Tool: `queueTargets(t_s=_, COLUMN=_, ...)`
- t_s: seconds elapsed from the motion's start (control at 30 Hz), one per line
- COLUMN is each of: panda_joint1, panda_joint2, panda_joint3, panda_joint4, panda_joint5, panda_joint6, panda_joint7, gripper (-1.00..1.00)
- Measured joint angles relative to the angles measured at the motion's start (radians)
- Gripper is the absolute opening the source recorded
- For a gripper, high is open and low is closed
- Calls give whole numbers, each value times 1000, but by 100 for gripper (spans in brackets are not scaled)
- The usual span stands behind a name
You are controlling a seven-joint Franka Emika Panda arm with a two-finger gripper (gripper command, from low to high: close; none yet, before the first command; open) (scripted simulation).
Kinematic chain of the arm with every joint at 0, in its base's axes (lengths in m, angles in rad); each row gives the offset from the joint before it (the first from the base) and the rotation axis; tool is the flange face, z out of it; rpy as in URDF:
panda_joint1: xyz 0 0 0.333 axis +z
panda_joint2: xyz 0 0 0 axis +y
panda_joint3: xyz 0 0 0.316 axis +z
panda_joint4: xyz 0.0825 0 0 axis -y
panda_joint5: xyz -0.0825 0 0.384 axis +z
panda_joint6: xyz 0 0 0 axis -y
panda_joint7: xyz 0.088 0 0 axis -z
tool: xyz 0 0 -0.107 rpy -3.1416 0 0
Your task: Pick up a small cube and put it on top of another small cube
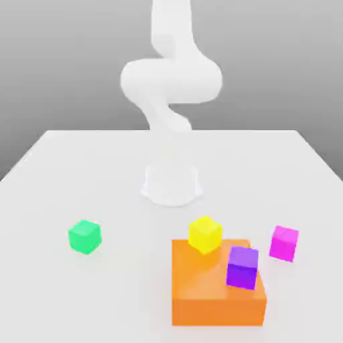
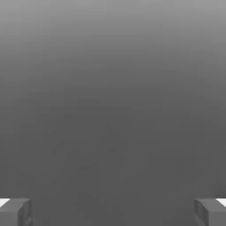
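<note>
Your claw (image 2: 113,212): spread wide, nothing between the fingers.
Small glossy magenta-pink cube (image 1: 285,243): right of the frame in your exterior view, on the white tabletop (image 1: 134,288), near the large orange block (image 1: 201,281).

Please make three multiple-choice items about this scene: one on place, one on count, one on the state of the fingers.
1. Where is the glossy magenta-pink cube?
A) On the orange block
B) On the pale tabletop
C) On the green cube

2. How many small cubes does the exterior view show?
A) Two
B) Three
C) Four

3. How do the gripper's fingers stand?
A) Apart
B) Pressed together
C) Closed on a cube

Right letters:
1: B, it rests on the pale tabletop, apart from the orange block.
2: C, green, yellow, violet-purple and magenta-pink are seen.
3: A, a wide gap lies between them in the hand view.
</note>
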Motion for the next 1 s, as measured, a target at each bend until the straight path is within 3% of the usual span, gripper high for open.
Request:
queueTargets(t_s=0.37, panda_joint1=70, panda_joint2=308, panda_joint3=256, panda_joint4=-209, panda_joint5=151, panda_joint6=207, panda_joint7=377, gripper=0)
queueTargets(t_s=0.63, panda_joint1=108, panda_joint2=535, panda_joint3=473, panda_joint4=-361, panda_joint5=148, panda_joint6=365, panda_joint7=728, gripper=0)
queueTargets(t_s=0.73, panda_joint1=119, panda_joint2=629, panda_joint3=541, panda_joint4=-420, panda_joint5=83, panda_joint6=428, panda_joint7=905, gripper=0)
queueTargets(t_s=0.83, panda_joint1=170, panda_joint2=734, panda_joint3=559, panda_joint4=-469, panda_joint5=-67, panda_joint6=492, panda_joint7=1127, gripper=0)
queueTargets(t_s=1.0, panda_joint1=344, panda_joint2=925, panda_joint3=294, panda_joint4=-442, panda_joint5=-417, panda_joint6=618, panda_joint7=1409, gripper=0)
